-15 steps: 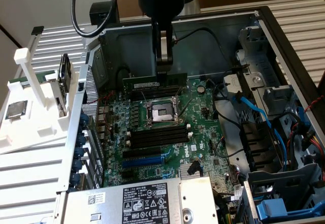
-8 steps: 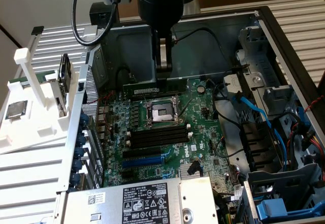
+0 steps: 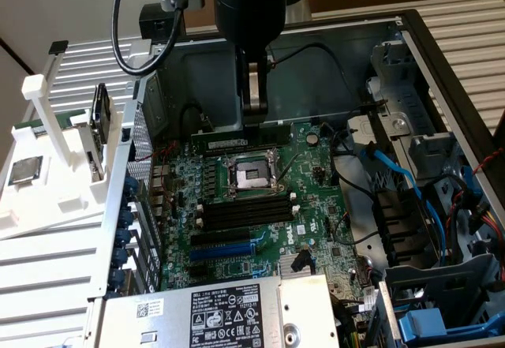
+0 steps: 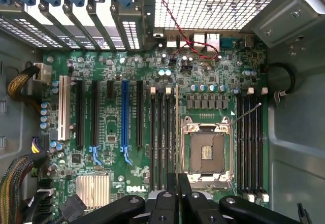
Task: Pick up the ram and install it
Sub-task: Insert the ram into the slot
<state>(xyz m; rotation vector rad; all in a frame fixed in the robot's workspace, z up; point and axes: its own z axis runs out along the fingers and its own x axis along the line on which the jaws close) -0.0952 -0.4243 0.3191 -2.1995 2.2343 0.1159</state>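
Note:
The ram (image 3: 237, 138), a long green stick with a white label, is held level in the air above the board, on the near side of the open processor socket (image 3: 251, 176). My gripper (image 3: 254, 113) reaches down into the computer case from above and is shut on the stick's top edge near its middle. In the wrist view the ram (image 4: 176, 132) shows edge-on as a thin line between my gripper (image 4: 177, 181) fingers. It runs over the slot line beside the socket (image 4: 208, 150), next to three empty black slots (image 4: 160, 137). It is not seated in a slot.
A second bank of empty black slots (image 3: 245, 210) lies on the socket's far side. The power supply (image 3: 229, 316) sits at the front, and blue and black cables (image 3: 394, 174) fill the exterior view's right. A white rack (image 3: 55, 166) outside the case holds a square silver chip (image 3: 24, 170).

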